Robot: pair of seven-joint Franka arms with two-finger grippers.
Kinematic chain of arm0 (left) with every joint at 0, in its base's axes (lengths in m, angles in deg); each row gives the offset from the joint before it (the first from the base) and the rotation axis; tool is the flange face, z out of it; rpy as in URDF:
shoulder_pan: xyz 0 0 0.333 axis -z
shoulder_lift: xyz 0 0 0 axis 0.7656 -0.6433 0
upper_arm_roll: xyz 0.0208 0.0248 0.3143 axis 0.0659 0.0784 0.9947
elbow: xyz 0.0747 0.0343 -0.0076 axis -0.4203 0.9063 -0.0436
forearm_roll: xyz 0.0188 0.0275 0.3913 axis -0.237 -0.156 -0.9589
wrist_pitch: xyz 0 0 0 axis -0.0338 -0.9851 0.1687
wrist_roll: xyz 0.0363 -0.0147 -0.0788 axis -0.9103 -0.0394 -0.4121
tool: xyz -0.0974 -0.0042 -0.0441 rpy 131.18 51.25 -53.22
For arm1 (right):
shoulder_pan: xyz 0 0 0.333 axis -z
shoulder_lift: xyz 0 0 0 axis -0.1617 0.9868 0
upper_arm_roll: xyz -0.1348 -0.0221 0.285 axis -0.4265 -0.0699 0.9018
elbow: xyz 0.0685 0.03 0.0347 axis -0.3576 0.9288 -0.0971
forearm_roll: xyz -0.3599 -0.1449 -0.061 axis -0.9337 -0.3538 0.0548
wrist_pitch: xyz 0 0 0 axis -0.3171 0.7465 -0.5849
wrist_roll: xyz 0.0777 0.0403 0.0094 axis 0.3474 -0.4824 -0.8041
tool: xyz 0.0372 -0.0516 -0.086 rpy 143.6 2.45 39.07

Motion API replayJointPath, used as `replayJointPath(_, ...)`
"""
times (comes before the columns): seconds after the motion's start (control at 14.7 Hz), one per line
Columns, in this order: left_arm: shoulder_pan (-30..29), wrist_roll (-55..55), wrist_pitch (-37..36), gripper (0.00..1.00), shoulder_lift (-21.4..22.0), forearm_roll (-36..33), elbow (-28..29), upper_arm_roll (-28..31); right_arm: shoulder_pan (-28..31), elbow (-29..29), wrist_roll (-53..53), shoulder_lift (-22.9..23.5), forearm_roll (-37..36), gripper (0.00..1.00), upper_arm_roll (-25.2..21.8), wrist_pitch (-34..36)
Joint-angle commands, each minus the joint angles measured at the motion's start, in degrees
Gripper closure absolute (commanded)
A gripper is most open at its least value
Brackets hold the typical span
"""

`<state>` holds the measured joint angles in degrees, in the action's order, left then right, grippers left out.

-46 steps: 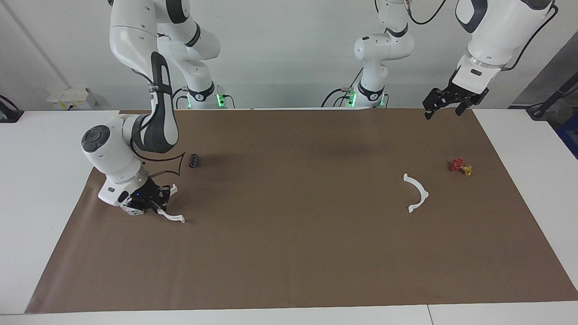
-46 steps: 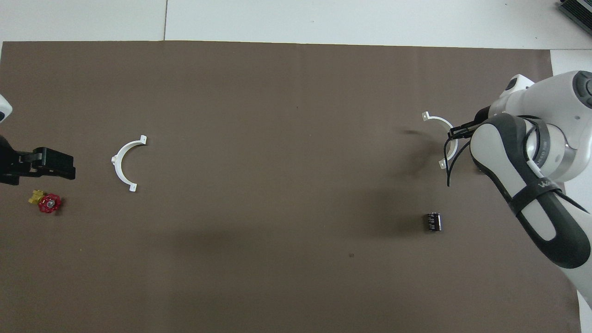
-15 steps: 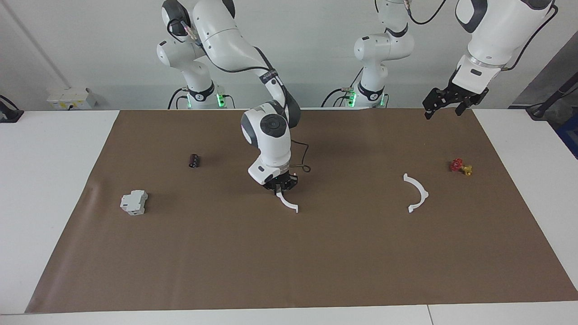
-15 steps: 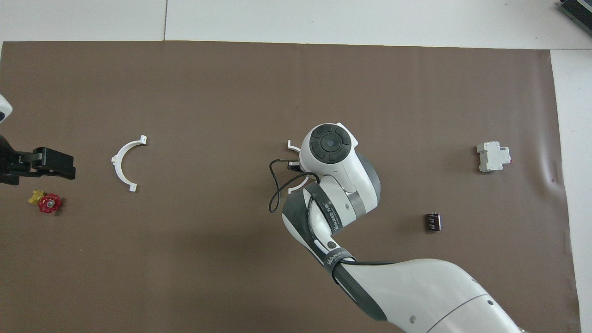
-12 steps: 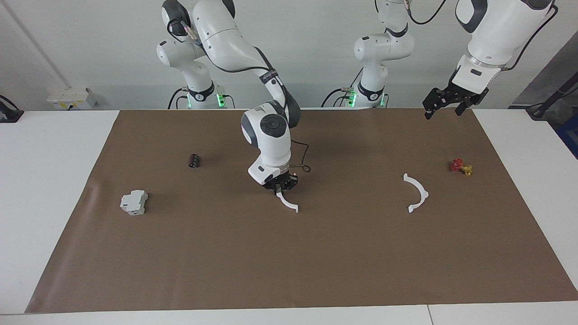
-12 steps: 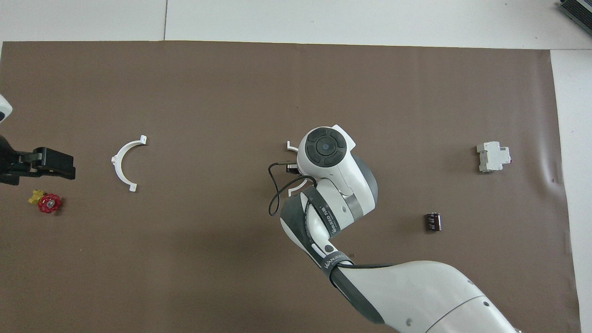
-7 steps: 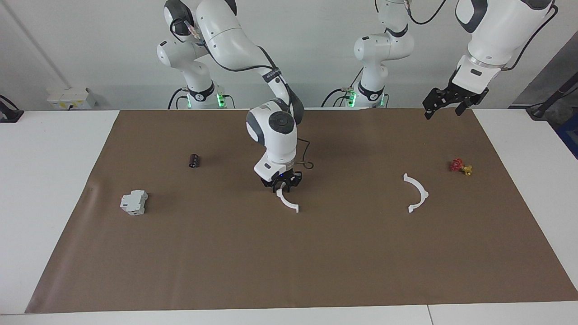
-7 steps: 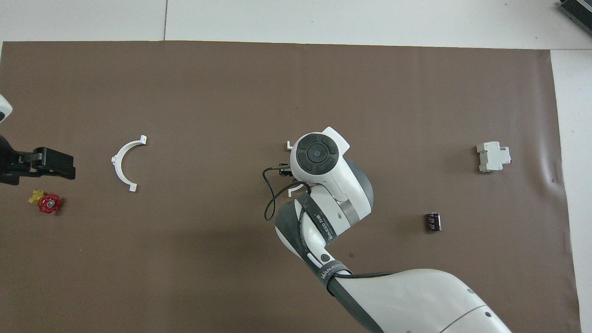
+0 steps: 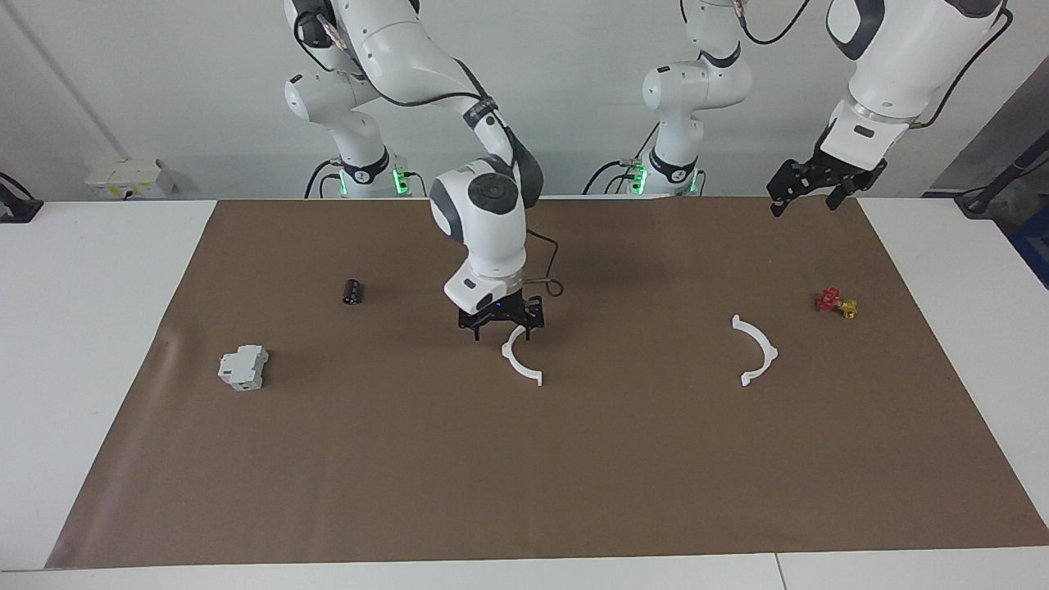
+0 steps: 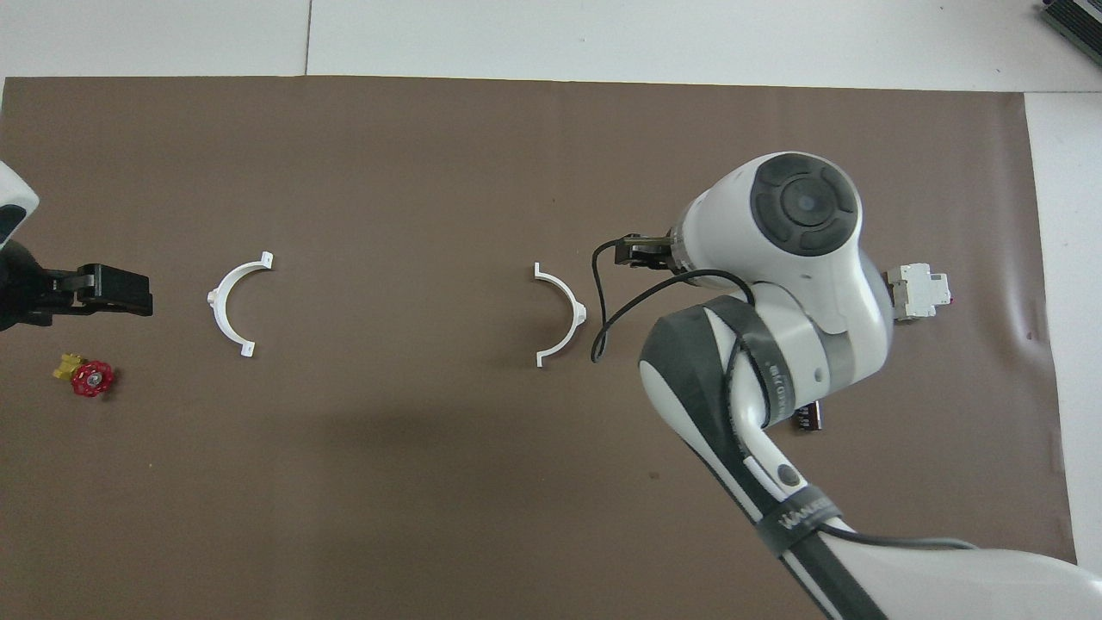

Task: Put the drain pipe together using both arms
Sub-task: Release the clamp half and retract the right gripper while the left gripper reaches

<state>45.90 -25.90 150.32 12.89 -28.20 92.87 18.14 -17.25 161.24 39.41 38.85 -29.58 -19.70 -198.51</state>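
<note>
The drain pipe lies in two white half-rings on the brown mat, far apart, with their open sides facing each other. One half-ring [image 9: 520, 360] [image 10: 564, 314] rests at the middle of the mat. The other half-ring [image 9: 758, 351] [image 10: 231, 303] lies toward the left arm's end. My right gripper [image 9: 500, 325] hangs open well above the mat beside the middle half-ring, holding nothing. In the overhead view its wrist covers most of it. My left gripper [image 9: 807, 199] [image 10: 116, 291] is open, raised over the mat's corner at the left arm's end.
A grey boxy block [image 9: 243, 367] [image 10: 919, 291] stands near the right arm's end. A small black cylinder [image 9: 351, 292] [image 10: 807, 417] lies nearer the robots than the block. A red-and-yellow valve piece [image 9: 835, 302] [image 10: 83, 375] sits beside the left-end half-ring.
My right gripper carried a half-ring from the right arm's end to the middle of the mat, opened, let it go and rose off it. The left arm has just begun to move.
</note>
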Motion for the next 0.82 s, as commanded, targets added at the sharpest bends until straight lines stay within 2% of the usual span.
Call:
replayJointPath(0.0,-1.2,-0.1,10.78,0.0,5.2,0.66,11.88,0.03,5.36,1.21,-6.42,-4.53,-1.04,0.0,0.74,4.58)
replayJointPath(0.2,-1.82,-0.81,21.51,0.0,2.14,0.66,16.63,0.12,11.16,1.03,-11.79,-8.83,-1.04,0.0,0.56,11.79)
replayJointPath(0.41,-2.62,-1.24,30.21,0.0,-6.63,0.66,17.08,0.12,16.44,0.33,-17.16,-11.65,-1.04,0.0,0.48,19.52)
replayJointPath(0.48,-2.7,-2.73,32.42,0.0,-8.31,0.66,17.78,0.12,18.02,0.33,-17.25,-12.36,-1.04,0.0,0.56,20.85)
replayJointPath(0.68,-2.36,-6.93,43.12,0.0,-9.56,0.66,24.44,0.03,20.93,0.24,-20.93,-14.29,-1.13,0.0,0.48,23.75)
replayJointPath(0.75,-1.91,-11.57,46.38,0.0,-12.17,0.66,24.81,-0.06,21.81,0.24,-22.08,-14.65,-1.13,0.0,0.48,24.63)
